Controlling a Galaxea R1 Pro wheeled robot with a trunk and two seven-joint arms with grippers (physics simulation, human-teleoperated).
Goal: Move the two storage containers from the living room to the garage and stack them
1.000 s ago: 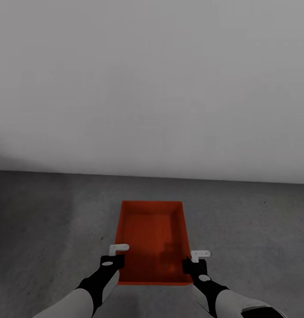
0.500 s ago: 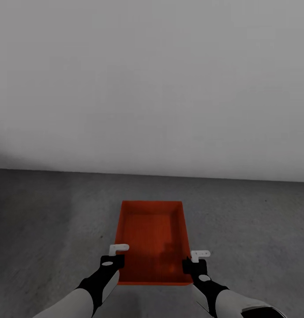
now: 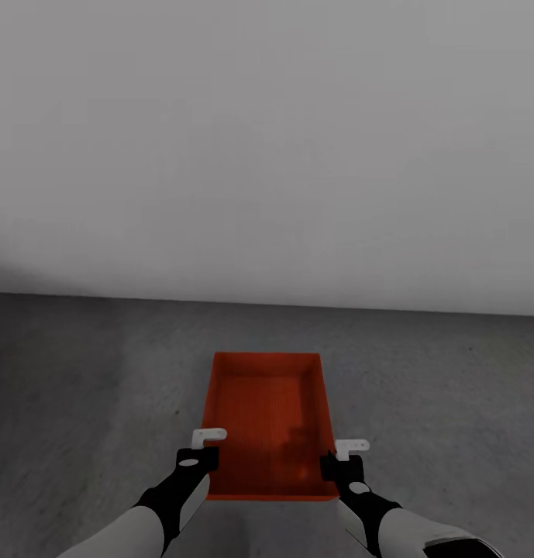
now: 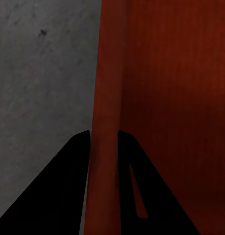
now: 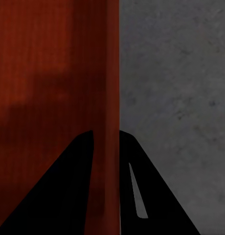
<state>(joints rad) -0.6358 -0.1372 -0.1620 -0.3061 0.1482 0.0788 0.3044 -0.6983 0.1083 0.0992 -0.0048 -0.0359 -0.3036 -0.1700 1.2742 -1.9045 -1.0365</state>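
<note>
A red-orange lidless storage container (image 3: 268, 422) hangs in front of me, held between both arms above the grey concrete floor (image 3: 88, 387). My left gripper (image 3: 208, 453) is shut on its left wall; in the left wrist view the black fingers (image 4: 76, 166) clamp that red wall (image 4: 106, 98). My right gripper (image 3: 330, 463) is shut on the right wall, and the right wrist view shows its fingers (image 5: 129, 166) pinching the red rim (image 5: 111, 73). The box is empty inside.
A plain white wall (image 3: 267, 155) stands close ahead and meets the mottled grey floor along a straight line. Bare concrete lies on both sides of the held box.
The line where wall meets floor has slid slightly up in the picture, so the camera has shifted. The container and both grippers keep the same hold.
</note>
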